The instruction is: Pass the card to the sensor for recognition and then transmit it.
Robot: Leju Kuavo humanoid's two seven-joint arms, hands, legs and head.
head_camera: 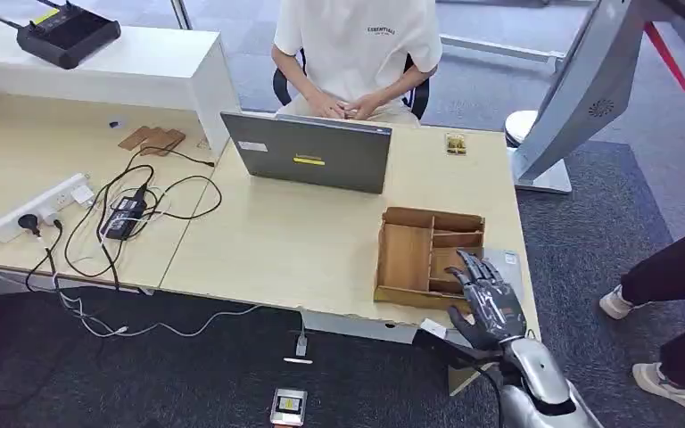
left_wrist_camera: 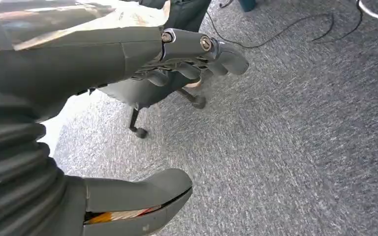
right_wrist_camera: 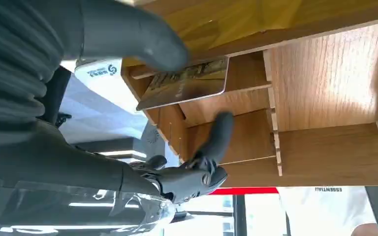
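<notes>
We see a wooden organiser box (head_camera: 428, 254) on the right part of the bench (head_camera: 303, 241), near its front edge, split into one wide compartment on the left and several narrower ones on the right; from the head view the wide compartment looks bare, and our right hand (head_camera: 486, 303) covers the nearest narrow ones. The right wrist view brings us close to the same box (right_wrist_camera: 325, 93): there the card (right_wrist_camera: 187, 83), dark and gold-printed, lies tilted at the edge of a narrow compartment, with our thick thumb (right_wrist_camera: 138, 39) over one end of it and a dark finger (right_wrist_camera: 219, 135) reaching into the next compartment, so our right fingers do not yet hold the card; whether the card touches the divider we cannot tell. The head view hides the card under the hand. The left wrist view shows our left hand (left_wrist_camera: 128, 113) over grey carpet (left_wrist_camera: 300, 147), its fingers (left_wrist_camera: 197, 54) partly curled toward the thumb with nothing in them, and the wheeled base of a chair (left_wrist_camera: 142, 105) beyond. Behind the box stands an open grey laptop (head_camera: 308, 152), with a person in a white shirt (head_camera: 357, 45) seated behind it, hands together at the bench edge. To the left lie a power strip (head_camera: 40, 209) and black cables (head_camera: 134, 214), and a black router (head_camera: 67, 34) sits on a white shelf. A small device (head_camera: 288, 406) lies on the floor before the bench, and another person's legs (head_camera: 669, 294) stand at the right.
</notes>
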